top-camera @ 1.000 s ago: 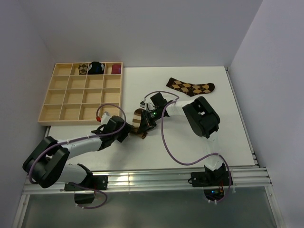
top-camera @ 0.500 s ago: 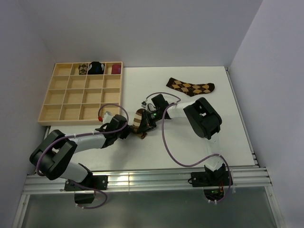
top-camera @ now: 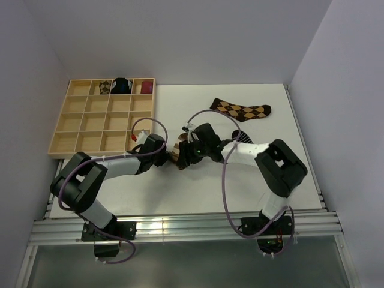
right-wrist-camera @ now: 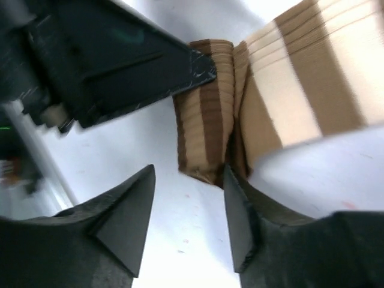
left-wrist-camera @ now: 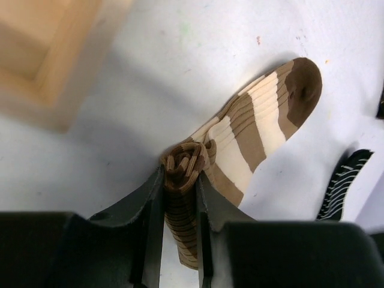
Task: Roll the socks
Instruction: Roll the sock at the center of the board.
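Observation:
The brown-and-cream striped sock (left-wrist-camera: 258, 123) lies on the white table, its near end rolled into a tight coil (left-wrist-camera: 187, 161). My left gripper (left-wrist-camera: 180, 177) is shut on that roll, one finger on each side. In the right wrist view the roll (right-wrist-camera: 207, 120) lies just beyond my right gripper (right-wrist-camera: 187, 180), which stands open with bare table between its fingers. From above, both grippers meet at the striped sock (top-camera: 176, 149) mid-table. The argyle sock (top-camera: 241, 110) lies flat at the far right. A black sock with thin white stripes (left-wrist-camera: 342, 186) shows just behind my right arm.
A wooden compartment tray (top-camera: 90, 153) sits at the far left, close to my left wrist. Its back row holds an argyle bundle (top-camera: 105, 87), a black-and-blue bundle (top-camera: 122, 86) and a maroon bundle (top-camera: 146, 87). Purple cables loop over both arms.
My left gripper has moved right to the sock and closed on the rolled end. My right gripper has opened and let go of the roll, and its elbow has swung right.

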`<state>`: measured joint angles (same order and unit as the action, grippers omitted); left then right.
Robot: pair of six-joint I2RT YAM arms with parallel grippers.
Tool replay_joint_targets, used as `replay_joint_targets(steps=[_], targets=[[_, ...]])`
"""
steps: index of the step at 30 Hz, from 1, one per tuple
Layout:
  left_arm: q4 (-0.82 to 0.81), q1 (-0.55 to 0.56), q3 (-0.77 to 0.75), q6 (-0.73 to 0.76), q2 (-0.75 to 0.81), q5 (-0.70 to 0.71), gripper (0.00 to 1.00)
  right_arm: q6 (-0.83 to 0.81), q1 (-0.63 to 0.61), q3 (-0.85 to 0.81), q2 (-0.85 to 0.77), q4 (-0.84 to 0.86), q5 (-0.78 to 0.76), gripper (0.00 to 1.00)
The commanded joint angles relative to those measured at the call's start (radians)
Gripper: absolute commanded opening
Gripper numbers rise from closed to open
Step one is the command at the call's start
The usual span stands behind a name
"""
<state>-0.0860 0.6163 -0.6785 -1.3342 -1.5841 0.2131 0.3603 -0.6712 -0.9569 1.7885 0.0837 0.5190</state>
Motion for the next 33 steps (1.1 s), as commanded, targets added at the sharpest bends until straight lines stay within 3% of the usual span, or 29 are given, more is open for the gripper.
replay_joint_targets(steps=[1, 4, 11, 22, 33], targets=[[0.144, -0.018, -0.041, 0.170, -0.053, 0.006, 0.12, -0.184, -0.048, 0.073, -0.138, 0.112, -0.301, 0.59], [0.164, -0.024, -0.088, 0.242, -0.070, -0.007, 0.12, -0.283, -0.108, 0.144, -0.205, 0.175, -0.483, 0.64], [0.213, -0.027, -0.168, 0.342, -0.103, -0.046, 0.12, -0.452, -0.243, 0.182, -0.212, 0.272, -0.701, 0.65], [0.227, -0.029, -0.205, 0.383, -0.134, -0.090, 0.12, -0.592, -0.404, 0.112, -0.072, 0.304, -0.838, 0.66], [0.232, -0.029, -0.216, 0.400, -0.145, -0.109, 0.12, -0.662, -0.424, 0.072, 0.064, 0.355, -0.990, 0.61]])
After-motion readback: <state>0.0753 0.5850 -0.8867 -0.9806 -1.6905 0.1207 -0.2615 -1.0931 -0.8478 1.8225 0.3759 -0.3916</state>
